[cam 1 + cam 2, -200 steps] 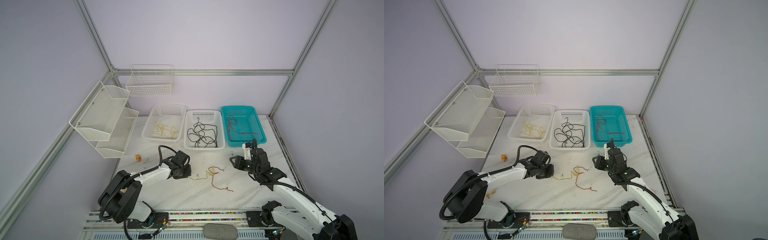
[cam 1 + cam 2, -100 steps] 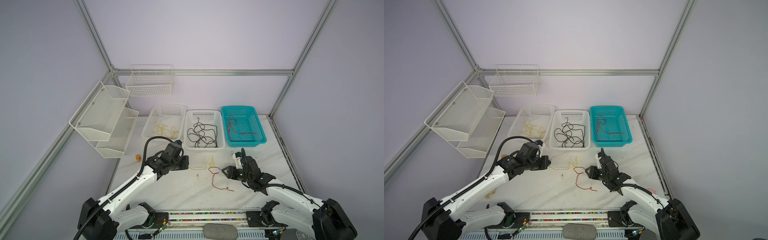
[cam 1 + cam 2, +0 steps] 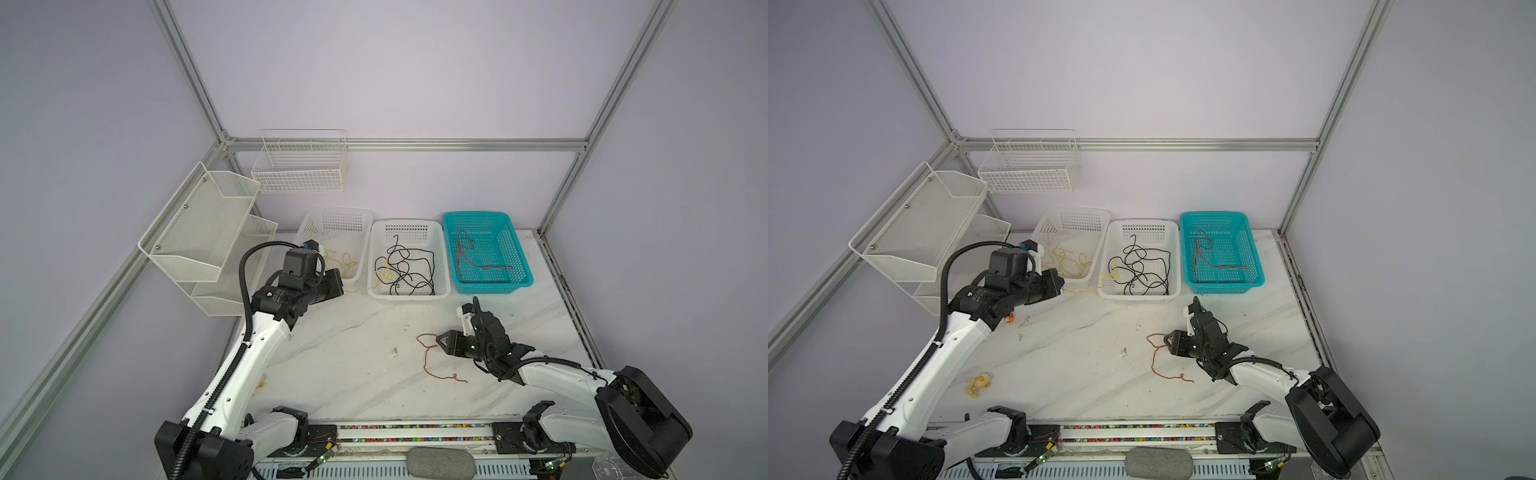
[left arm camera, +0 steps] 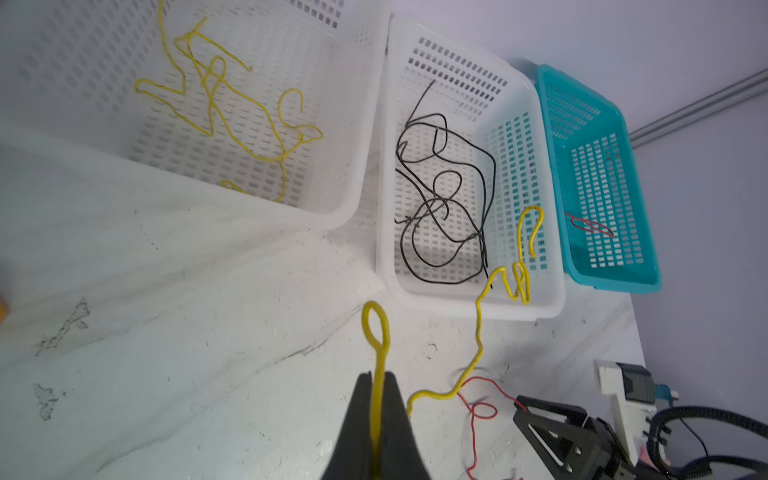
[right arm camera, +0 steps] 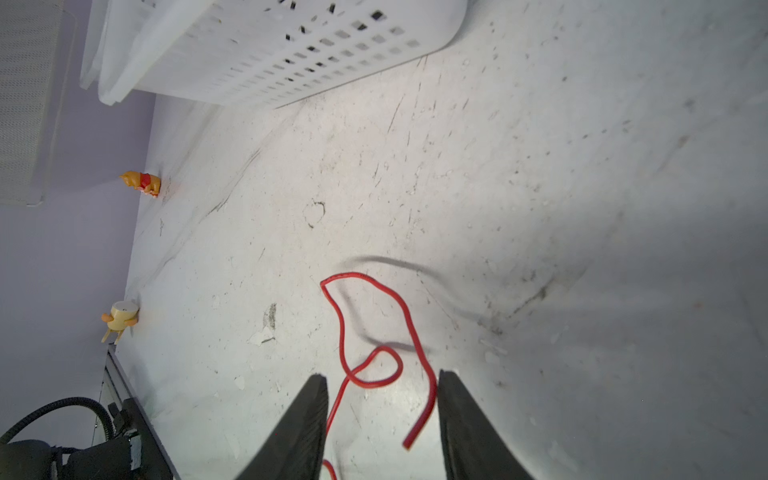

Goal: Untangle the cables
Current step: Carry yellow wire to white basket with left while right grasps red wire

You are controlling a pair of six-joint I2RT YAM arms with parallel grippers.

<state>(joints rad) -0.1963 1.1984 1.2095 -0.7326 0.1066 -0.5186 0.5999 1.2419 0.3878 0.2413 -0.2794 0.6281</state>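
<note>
At far left, a white mesh wall rack (image 3: 199, 232) hangs above the tabletop (image 3: 353, 374). Next to it, the left gripper (image 4: 377, 382) is clenched on a yellow cable (image 4: 478, 332), pinching it just below a small loop at its end. It is beside the left white basket (image 3: 337, 210), which holds more yellow cables (image 3: 343, 259). From the grip, the held cable hangs clear of the tabletop. Its far end hangs free in the air in front of the middle white basket (image 3: 409, 296), which holds black cables (image 3: 405, 270). Further right, the teal basket (image 3: 492, 286) holds red cables (image 3: 469, 257). In front of it, one red cable (image 5: 409, 328) lies alone on the tabletop. The right gripper (image 5: 382, 374) straddles one end of it with jaws apart, pinching nothing.

These wires look light, thin and floppy, yet kinked enough to keep their curls, so they will likely snag on rims and on each other. The best hold is probably near an end, letting the rest trail free. The hanging yellow end likely needs keeping clear rather than dragging.
</note>
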